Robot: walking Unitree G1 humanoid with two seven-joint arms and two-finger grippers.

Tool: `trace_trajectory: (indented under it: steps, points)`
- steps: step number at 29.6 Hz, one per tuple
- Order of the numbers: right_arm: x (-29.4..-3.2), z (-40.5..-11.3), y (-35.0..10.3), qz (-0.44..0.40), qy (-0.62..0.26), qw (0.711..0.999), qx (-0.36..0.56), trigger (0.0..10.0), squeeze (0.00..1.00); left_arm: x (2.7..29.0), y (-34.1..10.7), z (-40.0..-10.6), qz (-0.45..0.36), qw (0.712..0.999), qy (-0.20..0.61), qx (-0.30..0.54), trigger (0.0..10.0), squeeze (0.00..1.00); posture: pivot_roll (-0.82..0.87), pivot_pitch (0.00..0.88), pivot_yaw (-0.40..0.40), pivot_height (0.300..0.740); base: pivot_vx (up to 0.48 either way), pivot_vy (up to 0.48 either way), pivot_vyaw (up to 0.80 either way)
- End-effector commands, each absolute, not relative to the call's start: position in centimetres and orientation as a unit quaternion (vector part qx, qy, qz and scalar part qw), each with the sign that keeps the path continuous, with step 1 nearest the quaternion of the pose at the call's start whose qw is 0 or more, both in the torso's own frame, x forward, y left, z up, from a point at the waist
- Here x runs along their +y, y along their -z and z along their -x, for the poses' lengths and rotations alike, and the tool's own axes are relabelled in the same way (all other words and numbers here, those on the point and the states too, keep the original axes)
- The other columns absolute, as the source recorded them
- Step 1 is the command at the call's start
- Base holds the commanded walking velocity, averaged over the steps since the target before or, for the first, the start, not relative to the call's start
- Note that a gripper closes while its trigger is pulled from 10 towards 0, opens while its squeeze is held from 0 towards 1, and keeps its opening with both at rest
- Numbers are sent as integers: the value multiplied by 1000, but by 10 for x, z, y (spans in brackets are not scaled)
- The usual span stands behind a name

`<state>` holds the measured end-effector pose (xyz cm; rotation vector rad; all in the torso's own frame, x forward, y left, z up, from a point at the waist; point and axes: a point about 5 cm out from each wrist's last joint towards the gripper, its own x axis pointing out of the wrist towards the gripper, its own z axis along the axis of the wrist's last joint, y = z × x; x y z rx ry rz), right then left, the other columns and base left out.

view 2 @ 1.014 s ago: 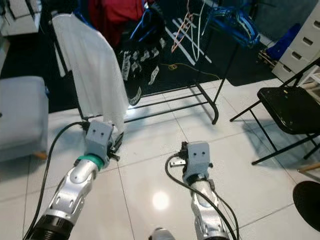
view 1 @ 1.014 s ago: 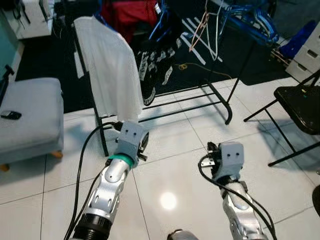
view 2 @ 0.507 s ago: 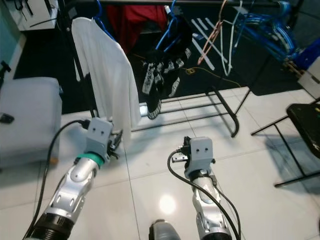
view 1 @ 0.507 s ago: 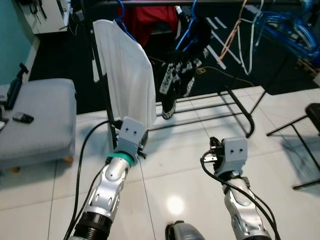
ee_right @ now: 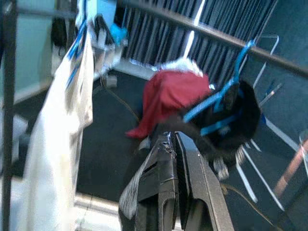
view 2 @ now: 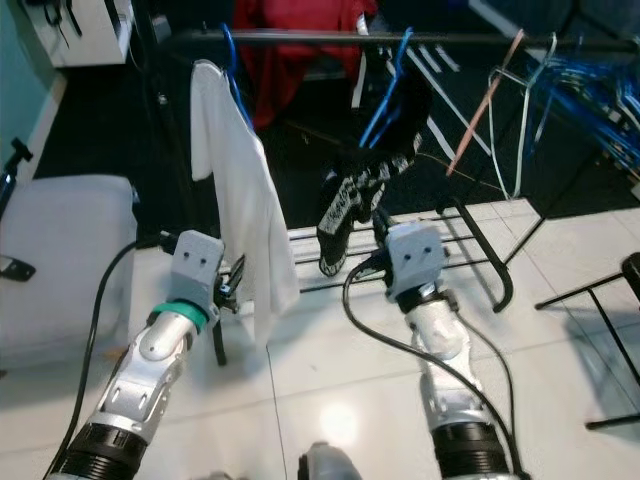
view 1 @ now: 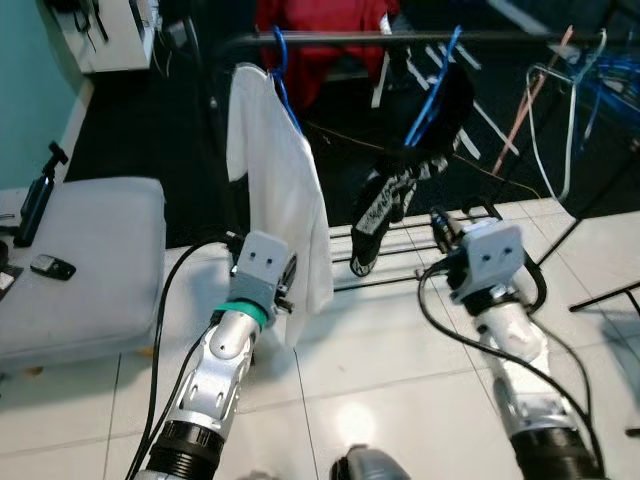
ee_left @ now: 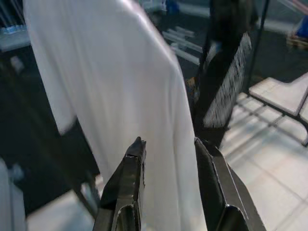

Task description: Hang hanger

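A black rail (view 1: 400,38) crosses the top of the head views. A white garment (view 1: 285,190) hangs from it on a blue hanger (view 1: 283,75). Beside it a black patterned garment (view 1: 395,195) hangs on another blue hanger (view 1: 432,85). My left gripper (ee_left: 168,144) is open just short of the white garment (ee_left: 120,77), nothing between its fingers. My right gripper (ee_right: 168,139) is shut and empty, raised close under the black garment (ee_right: 236,115). In the left eye view the right gripper (view 1: 440,222) sits beside that garment's lower end.
A red garment (view 1: 320,25) lies behind the rail. Several bare hangers (view 1: 565,110) hang at the right end. A grey ottoman (view 1: 80,250) with a small dark device (view 1: 50,266) stands at the left. The rack's base bars (view 1: 480,215) cross the white tiles.
The camera has come closer to the rack and tilted up. My right arm has risen toward the black garment. My left gripper now sits just short of the white garment.
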<state>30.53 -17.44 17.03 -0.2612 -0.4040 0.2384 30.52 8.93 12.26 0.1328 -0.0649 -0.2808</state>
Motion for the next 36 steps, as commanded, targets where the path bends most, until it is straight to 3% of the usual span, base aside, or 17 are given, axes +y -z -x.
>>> trace_trajectory:
  steps: [1,9,11,19,20,21,22,23,33,34,36]
  points:
    - [-171,-307,-170,117,-131,966,-190,10000,0,87,-124,-303,-63,987,146,-34,10000,0,-110,9,55,740,480,0,0]
    - [-156,-311,-167,91,-158,967,-179,10000,0,92,-146,-301,-41,986,146,-68,10000,0,-106,7,59,740,324,0,0]
    - [-149,-311,-166,83,-170,966,-175,10000,0,100,-175,-294,-9,980,168,-111,10000,0,-95,8,52,740,0,0,0]
    - [-157,-309,-158,83,-165,970,-157,10000,0,94,-209,-278,-32,959,231,-163,10000,0,-86,9,48,740,0,0,0]
    - [-159,-309,-157,82,-161,971,-154,10000,0,92,-212,-277,-35,957,235,-164,10000,133,-86,12,49,740,0,0,0]
    - [-159,-309,-157,82,-161,971,-154,10000,0,92,-212,-277,-35,957,235,-164,10000,133,-86,12,49,740,0,0,0]
    - [-162,-309,-155,80,-153,974,-149,10000,0,88,-214,-277,-36,957,235,-167,10000,263,-87,12,50,740,0,0,0]
    - [-165,-308,-152,77,-147,976,-144,10000,0,84,-216,-278,-39,957,233,-168,10000,1000,-89,13,51,740,0,0,0]
    - [-174,-308,-140,65,-132,982,-121,10000,0,52,-216,-285,-39,956,260,-130,10000,1000,-83,13,43,740,0,0,0]
    - [-173,-308,-136,52,-143,983,-107,10000,0,43,-213,-293,-49,960,256,-106,10000,0,-86,12,44,740,0,0,0]
    - [-168,-305,-130,49,-175,980,-86,10000,0,36,-211,-303,-64,965,239,-82,10000,0,-91,13,46,740,0,0,0]
